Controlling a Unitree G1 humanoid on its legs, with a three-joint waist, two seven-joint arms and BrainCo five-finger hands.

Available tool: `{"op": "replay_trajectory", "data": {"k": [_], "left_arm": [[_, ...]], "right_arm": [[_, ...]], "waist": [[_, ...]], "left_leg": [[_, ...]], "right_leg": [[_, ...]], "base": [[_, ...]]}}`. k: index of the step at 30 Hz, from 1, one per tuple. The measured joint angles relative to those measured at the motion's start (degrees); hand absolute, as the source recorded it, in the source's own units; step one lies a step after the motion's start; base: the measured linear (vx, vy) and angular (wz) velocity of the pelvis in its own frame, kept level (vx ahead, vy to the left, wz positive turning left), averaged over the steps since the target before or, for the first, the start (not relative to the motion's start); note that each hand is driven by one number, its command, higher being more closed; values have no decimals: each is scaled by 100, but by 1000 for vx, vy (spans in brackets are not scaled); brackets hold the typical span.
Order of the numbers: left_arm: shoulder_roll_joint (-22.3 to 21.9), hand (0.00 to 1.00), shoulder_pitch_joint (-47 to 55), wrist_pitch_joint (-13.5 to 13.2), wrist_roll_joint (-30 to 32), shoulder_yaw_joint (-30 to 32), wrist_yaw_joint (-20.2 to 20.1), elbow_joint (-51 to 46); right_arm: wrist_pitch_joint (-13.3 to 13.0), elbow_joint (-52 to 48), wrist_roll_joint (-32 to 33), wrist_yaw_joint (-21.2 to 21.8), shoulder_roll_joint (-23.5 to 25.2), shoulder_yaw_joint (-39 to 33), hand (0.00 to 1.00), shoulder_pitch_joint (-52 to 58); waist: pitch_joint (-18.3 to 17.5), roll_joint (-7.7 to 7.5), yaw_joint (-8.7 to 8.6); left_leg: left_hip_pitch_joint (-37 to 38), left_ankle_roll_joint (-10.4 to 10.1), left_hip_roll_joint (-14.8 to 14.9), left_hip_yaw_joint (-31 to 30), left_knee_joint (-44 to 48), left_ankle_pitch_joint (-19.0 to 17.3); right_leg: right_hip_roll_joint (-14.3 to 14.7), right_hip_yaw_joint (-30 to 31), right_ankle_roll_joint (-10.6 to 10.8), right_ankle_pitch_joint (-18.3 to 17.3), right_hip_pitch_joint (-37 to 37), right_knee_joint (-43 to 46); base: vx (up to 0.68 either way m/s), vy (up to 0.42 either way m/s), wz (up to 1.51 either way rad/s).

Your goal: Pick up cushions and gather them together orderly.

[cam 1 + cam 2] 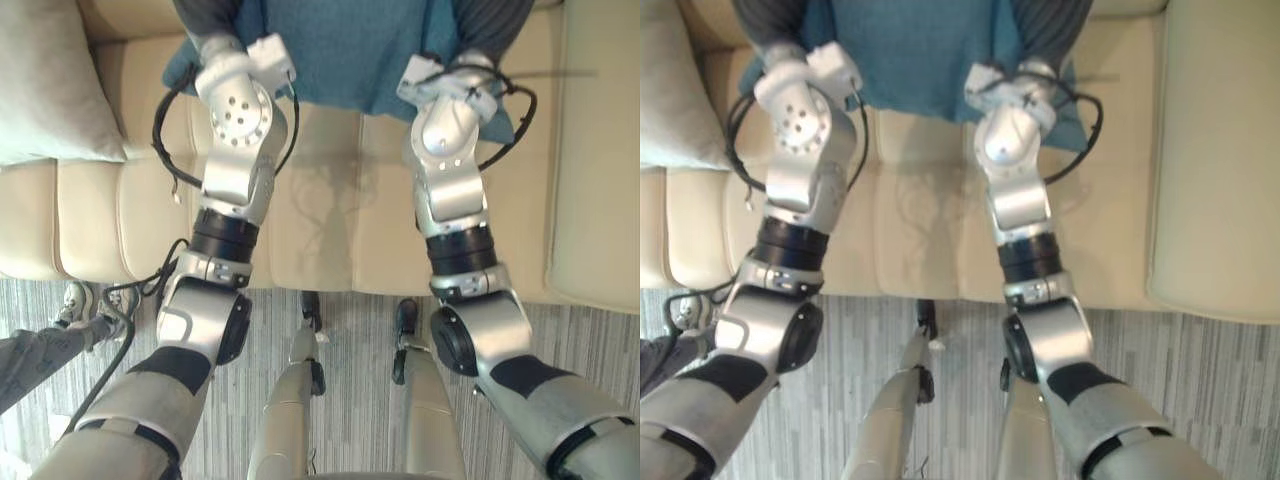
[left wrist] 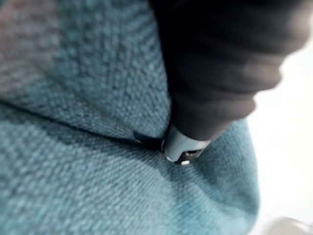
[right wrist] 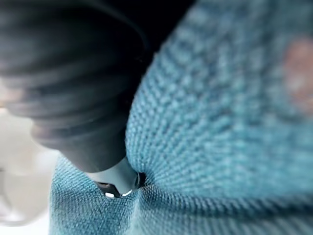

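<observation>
Left of the teal cushion (image 1: pixel 340 50) lies a pale cushion (image 1: pixel 45 90), right of it the sofa's raised side (image 1: pixel 595 170). Nearer, the sofa seat (image 1: pixel 330 210) is bare.

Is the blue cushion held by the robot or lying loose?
Held: the left hand and right hand press into the cushion from both sides, denting its fabric.

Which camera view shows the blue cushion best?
The left eye view: the blue cushion shows with its lower edge and both lower corners, over the cream sofa. The right eye view shows nearly the same. Both wrist views show its woven cloth from very close, without its outline.
</observation>
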Motion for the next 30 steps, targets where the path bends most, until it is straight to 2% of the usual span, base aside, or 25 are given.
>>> {"op": "replay_trajectory", "data": {"k": [2, 5, 7, 10, 13, 18, 21, 23, 25, 26, 27, 29, 30], "left_arm": [[-25, 0, -176, 70, -16, 214, 2, 166], [-35, 0, -484, 133, -218, 662, -60, 469], [-96, 0, -457, 167, -307, 902, -171, 590], [-206, 0, -240, 180, -506, 1254, -327, 635], [-207, 0, 104, 171, -614, 1404, -473, 638], [-81, 0, 718, 142, -733, 1548, -578, 636], [170, 0, 987, 29, -984, 1544, -676, 619], [388, 0, 1239, -27, -1115, 1497, -796, 480], [609, 0, 1753, -173, -1201, 1320, -957, 77], [648, 0, 1880, -216, -1234, 1293, -994, -52], [809, 0, 2282, -386, -1379, 1254, -1089, -418], [957, 0, 2831, -566, -1437, 1267, -1200, -777], [1004, 0, 3282, -627, -1514, 1322, -1279, -990]], "right_arm": [[30, 329, 13, 17, -94, 0, 0, -326], [170, 820, 297, 424, -434, 10, 0, -889], [184, 945, 597, 744, -639, 25, 0, -937], [203, 953, 961, 1055, -633, 46, 0, -782], [183, 843, 961, 1141, -623, 62, 0, -484], [160, 486, 950, 1204, -611, 67, 0, -12], [161, 263, 1084, 1364, -633, 68, 0, 248], [158, -38, 1200, 1447, -654, 64, 0, 562], [145, -564, 1421, 1533, -786, 60, 0, 1040], [140, -684, 1431, 1558, -817, 63, 0, 1133], [69, -1083, 1499, 1648, -957, 85, 0, 1452], [-71, -1659, 1588, 1772, -1177, 99, 0, 1971], [-108, -1980, 1617, 1866, -1308, 132, 0, 2364]], "waist": [[27, 6, 8], [301, 28, 22], [581, 29, 8], [700, 25, -50], [846, 13, -89], [851, 5, -111], [913, -94, -116], [937, -134, -184], [952, -159, -211], [952, -159, -206], [959, -180, -224], [959, -183, -231], [956, -189, -230]], "left_leg": [[-243, 35, 34, -51, 0, 89], [-458, 80, 117, -54, 0, 128], [-470, 132, 107, -50, 1, 173], [-664, 133, 94, -51, 1, 174], [-636, 133, 59, -53, 1, 174], [-462, 131, -16, -55, 0, 172], [-241, 128, -25, -31, 0, 169], [-24, 123, -29, -37, 0, 163], [415, -53, -31, -40, 0, -84], [509, -45, -25, -37, 0, -219], [786, 185, -35, -28, 3, -570], [1093, 164, -53, -25, 3, -639], [1321, 232, -62, -3, 4, -690]], "right_leg": [[45, -48, -51, 29, -227, -4], [116, -113, -91, 43, -437, 19], [110, -115, -99, 38, -443, 32], [100, -133, -110, 31, -633, 73], [72, -120, -165, -39, -646, 215], [-21, -105, -210, -289, -630, 614], [-31, -34, -213, -307, -512, 750], [-43, -42, -210, -308, -299, 765], [-64, -33, -167, -358, 81, 786], [-60, -26, -157, -372, 145, 797], [-42, 50, -97, -451, 351, 855], [-65, 89, -54, -479, 689, 755], [-69, 101, -33, -489, 943, 677]], "base": [[27, -89, 1], [33, -100, -3], [22, -112, 6], [24, -92, 7], [-6, -93, 12], [-41, -109, 16], [-56, -109, -7], [-31, -82, -4], [-5, -64, -11], [17, -39, -23], [23, -34, -16], [33, -25, -11], [59, -22, -12]]}}
